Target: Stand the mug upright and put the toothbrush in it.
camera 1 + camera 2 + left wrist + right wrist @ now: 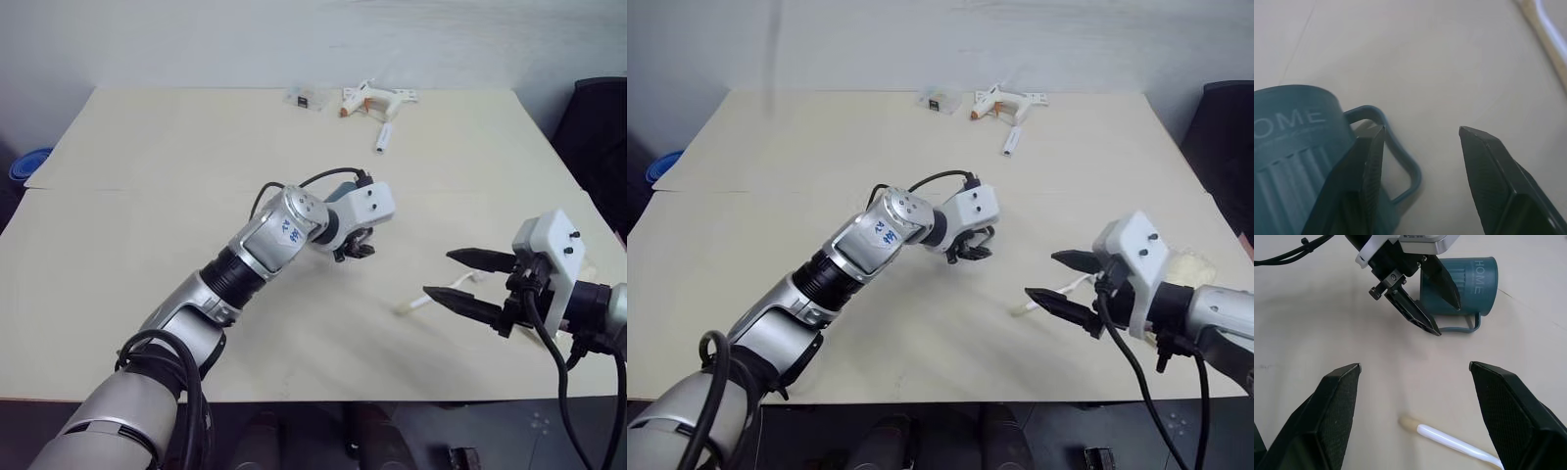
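Your mug (1462, 284) lies on its side on the table (176, 176), near the middle, with the word HOME on its wall and the loop handle against the tabletop. You see this best from the right wrist view; in the head views the left arm hides almost all of it, and only a small teal part shows behind the wrist.

The left gripper (1442, 316) is at the mug with its fingers apart. One finger (1369, 166) lies against the mug's wall at the handle loop, and the other finger (1493, 171) stands free over bare table. From these views you cannot tell if the finger passes through the loop. It does not pinch the mug.

The toothbrush (436, 298) lies flat on the table, near the front edge, well apart from the mug. In the head views you see its pale tip and thin white shaft running under the right gripper (460, 279). The right wrist view shows the tip lying between that gripper's two fingers, which are spread wide and do not touch it.

At the far edge of the table lie a white glue gun (377, 98), a short white tube (383, 137) and a small clear packet (309, 98).
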### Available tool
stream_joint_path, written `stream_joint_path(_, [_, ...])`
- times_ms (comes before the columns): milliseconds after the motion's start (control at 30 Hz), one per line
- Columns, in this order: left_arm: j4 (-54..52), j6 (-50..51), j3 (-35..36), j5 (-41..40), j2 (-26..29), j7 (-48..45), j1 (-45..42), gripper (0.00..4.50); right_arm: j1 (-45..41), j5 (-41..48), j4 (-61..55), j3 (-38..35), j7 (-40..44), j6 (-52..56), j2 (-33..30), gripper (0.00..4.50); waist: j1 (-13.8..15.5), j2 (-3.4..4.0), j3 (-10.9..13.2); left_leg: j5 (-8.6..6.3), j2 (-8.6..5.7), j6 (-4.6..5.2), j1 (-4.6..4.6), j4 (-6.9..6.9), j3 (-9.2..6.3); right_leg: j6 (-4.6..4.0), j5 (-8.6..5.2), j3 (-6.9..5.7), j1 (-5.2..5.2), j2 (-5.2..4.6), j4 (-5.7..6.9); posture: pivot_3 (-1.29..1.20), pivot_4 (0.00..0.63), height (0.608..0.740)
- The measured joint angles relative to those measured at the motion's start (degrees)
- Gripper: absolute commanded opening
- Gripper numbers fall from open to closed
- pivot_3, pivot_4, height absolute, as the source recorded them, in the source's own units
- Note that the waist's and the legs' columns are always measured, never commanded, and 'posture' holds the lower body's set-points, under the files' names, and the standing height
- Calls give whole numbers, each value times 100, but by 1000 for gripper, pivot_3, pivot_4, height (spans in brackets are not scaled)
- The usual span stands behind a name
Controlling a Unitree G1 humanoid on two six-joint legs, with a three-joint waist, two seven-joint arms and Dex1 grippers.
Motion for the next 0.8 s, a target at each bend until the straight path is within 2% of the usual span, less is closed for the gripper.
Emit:
stream_joint_path(200, [18,-72,100,277,293,-83,139,2550,16,32,14,11,-119,-106,4,3708,4,0,0,0,0,0,0,0,-1,0,0,-1,0,-1,2,0,150,740])
stream_joint_path(467, [232,-86,141,423,183,-189,280,2550,-211,21,189,261,-127,-248,4,3708,16,0,0,0,-1,0,-1,2,0,1,1,-1,0,-2,1,0,150,740])
stream_joint_path(567, [386,-86,184,489,164,-190,279,1937,-269,12,232,384,-127,-314,4,3708,16,0,0,0,0,0,-1,2,-1,2,1,-2,0,-1,2,0,150,740])
stream_joint_path(767, [638,-134,266,539,106,-212,271,120,-315,-10,262,466,-178,-344,4,3708,13,0,0,0,0,0,-1,2,-1,2,1,-2,0,-2,3,0,150,740])
stream_joint_path(800, [659,-178,294,554,103,-210,271,53,-315,-10,262,472,-188,-345,4,3708,15,0,0,0,0,0,-1,2,-1,1,1,-2,0,-2,3,0,150,740])
